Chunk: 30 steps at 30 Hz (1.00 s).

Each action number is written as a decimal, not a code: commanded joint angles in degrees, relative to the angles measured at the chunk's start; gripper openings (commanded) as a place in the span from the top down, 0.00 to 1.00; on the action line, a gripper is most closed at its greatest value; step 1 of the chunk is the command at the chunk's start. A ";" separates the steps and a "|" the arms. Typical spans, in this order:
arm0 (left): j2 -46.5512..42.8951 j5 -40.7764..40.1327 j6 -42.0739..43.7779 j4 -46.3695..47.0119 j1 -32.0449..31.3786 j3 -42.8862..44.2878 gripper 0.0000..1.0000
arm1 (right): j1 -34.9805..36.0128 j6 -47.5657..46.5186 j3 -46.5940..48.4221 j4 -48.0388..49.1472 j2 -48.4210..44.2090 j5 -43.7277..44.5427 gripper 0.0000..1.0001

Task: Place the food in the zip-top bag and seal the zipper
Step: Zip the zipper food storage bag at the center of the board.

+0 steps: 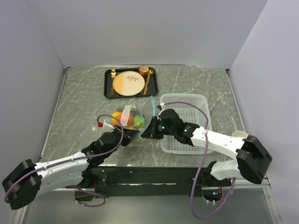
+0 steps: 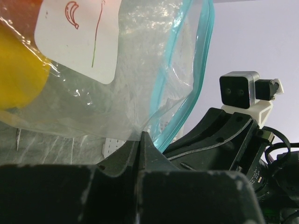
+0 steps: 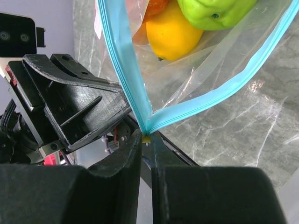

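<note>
The clear zip-top bag (image 1: 127, 119) lies on the table mid-left and holds the food: a yellow lemon (image 3: 172, 31), a green fruit (image 3: 216, 11) and an orange piece (image 3: 156, 4). Its blue zipper (image 3: 122, 70) gapes in a V. My left gripper (image 2: 140, 136) is shut on the bag's clear plastic, below its white label (image 2: 77, 37) and beside the zipper (image 2: 183, 91). My right gripper (image 3: 147, 136) is shut on the zipper's end, where both strips meet. In the top view, both grippers, left (image 1: 134, 135) and right (image 1: 148, 131), sit close together at the bag's near side.
A white mesh basket (image 1: 200, 100) stands right of the bag, under my right arm. A black tray (image 1: 108, 86) at the back holds a cream-and-tan plate (image 1: 127, 83), a cup (image 1: 144, 70) and a gold spoon (image 1: 147, 83).
</note>
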 commanded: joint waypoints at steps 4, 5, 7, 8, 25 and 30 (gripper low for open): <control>-1.76 1.02 -0.90 2.66 -0.22 -1.37 0.80 | 0.30 1.07 0.26 2.93 -2.65 3.47 0.93; -2.11 1.02 -1.08 3.10 -0.22 -1.63 0.79 | 0.30 1.16 -0.09 3.19 -2.65 3.56 0.93; -2.29 1.46 -1.52 3.54 -0.13 -2.34 0.79 | 0.29 1.69 -0.35 3.72 -2.74 3.56 0.94; -2.20 1.63 -1.61 3.89 -0.13 -2.43 0.79 | 0.30 1.78 -0.44 4.24 -2.74 3.47 0.94; 0.17 2.16 -1.26 6.88 -0.31 -1.81 0.90 | 0.29 1.95 -0.36 4.25 -1.95 2.60 0.94; 0.53 2.69 -1.00 7.15 -0.31 -1.64 0.99 | 0.21 2.04 -0.62 4.25 -2.12 2.94 0.93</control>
